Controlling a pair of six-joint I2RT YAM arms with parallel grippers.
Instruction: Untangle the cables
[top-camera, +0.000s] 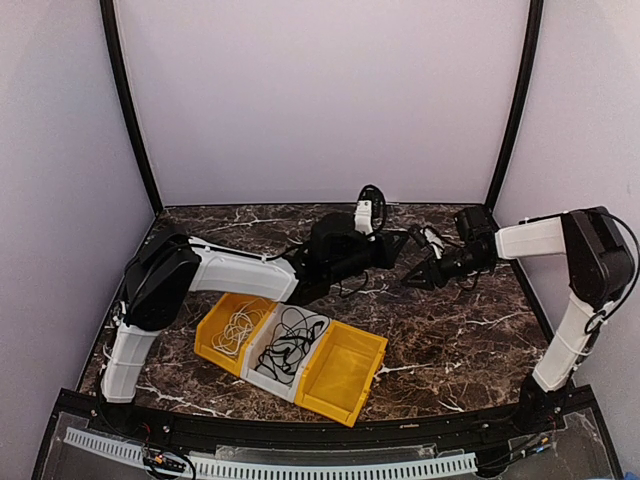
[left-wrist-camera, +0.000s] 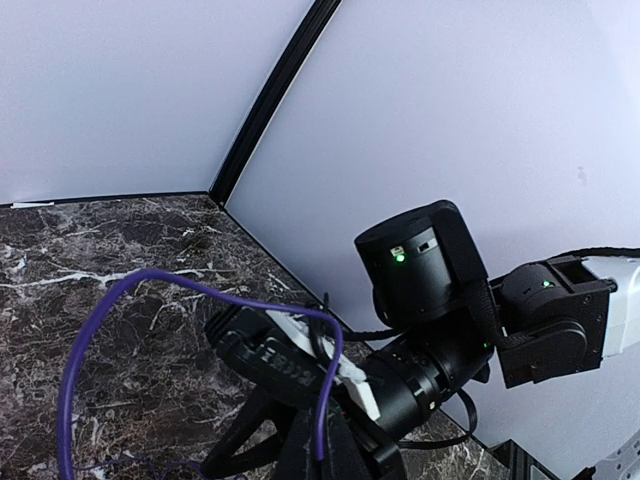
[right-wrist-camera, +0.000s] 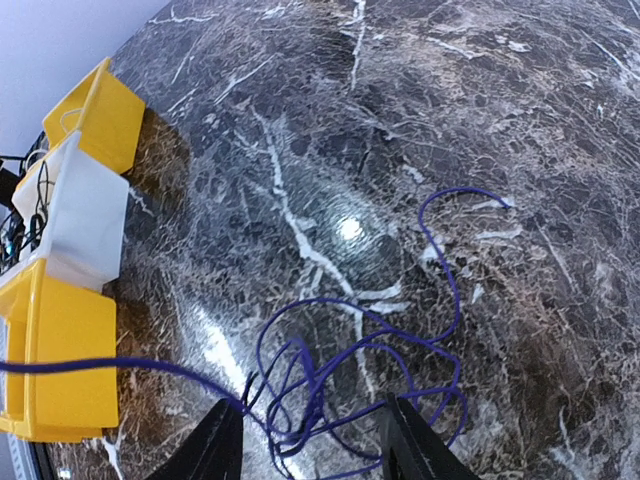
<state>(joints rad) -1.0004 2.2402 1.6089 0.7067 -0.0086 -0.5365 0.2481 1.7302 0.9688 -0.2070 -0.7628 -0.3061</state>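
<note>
R pincer, mine, gapes halfway & empty; thin purple cable tangle lies on dark marble counter just below its jaws. One strand runs off twd my L pincer; it grips the cable. R nearer.

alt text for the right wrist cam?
A purple cable lies in tangled loops on a dark marble table, just ahead of the right tool, whose fingers stand apart. Yellow and white bins line the left edge.
</note>
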